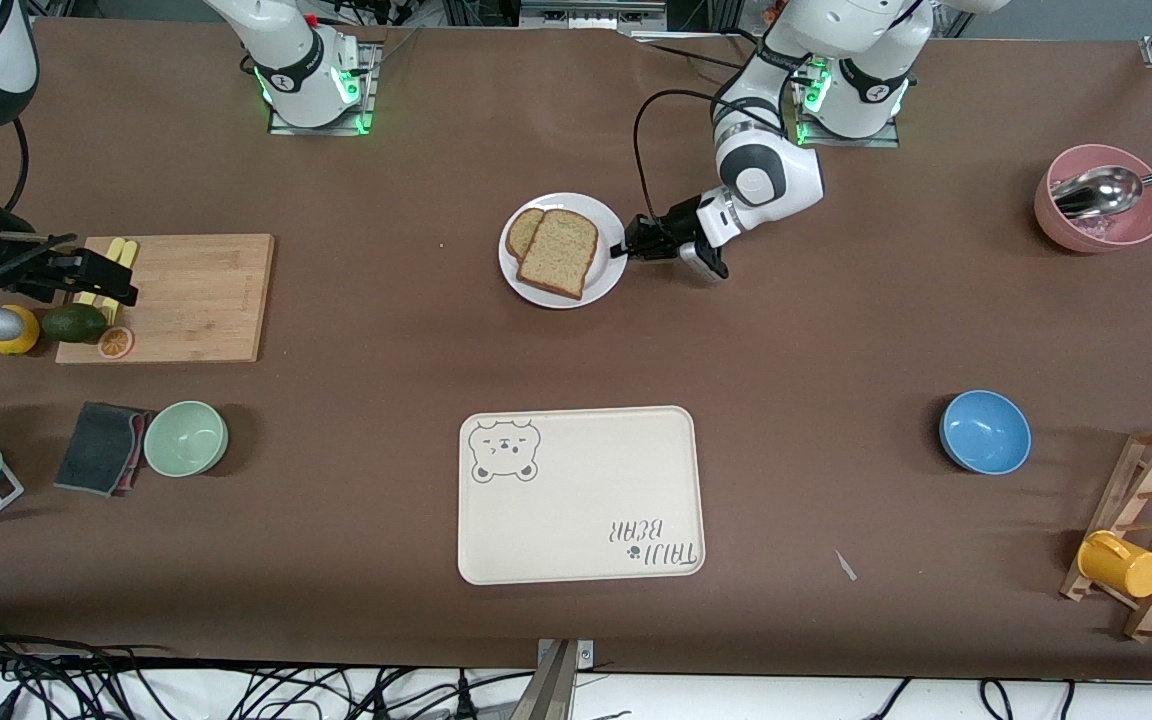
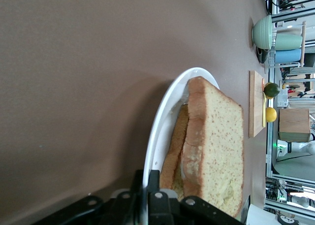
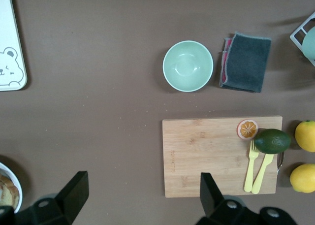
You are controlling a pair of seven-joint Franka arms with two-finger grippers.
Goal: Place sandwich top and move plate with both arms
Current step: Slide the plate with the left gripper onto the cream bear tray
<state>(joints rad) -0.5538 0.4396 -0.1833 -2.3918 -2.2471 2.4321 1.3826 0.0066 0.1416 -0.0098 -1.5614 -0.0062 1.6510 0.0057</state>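
Observation:
The sandwich top [image 1: 558,252], a tan speckled slice with brown crust, lies on a second slice [image 1: 524,232] on the white plate [image 1: 526,285]. It also shows in the left wrist view [image 2: 221,151], above the plate's rim [image 2: 162,121]. My left gripper [image 1: 622,250] is shut on the plate's rim at the side toward the left arm's end, one finger above the rim and one below [image 2: 150,178]. My right gripper [image 1: 86,275] is open and empty, up in the air over the edge of the wooden cutting board [image 1: 186,295]; its view [image 3: 142,185] looks straight down.
The cream bear-print tray [image 1: 581,495] lies nearer the front camera than the plate. On the cutting board are a fork, a knife, an avocado [image 1: 74,322] and an orange slice. A green bowl [image 1: 186,438], grey cloth [image 1: 101,447], blue bowl [image 1: 984,432], pink bowl [image 1: 1101,225] and mug rack [image 1: 1151,530] stand around.

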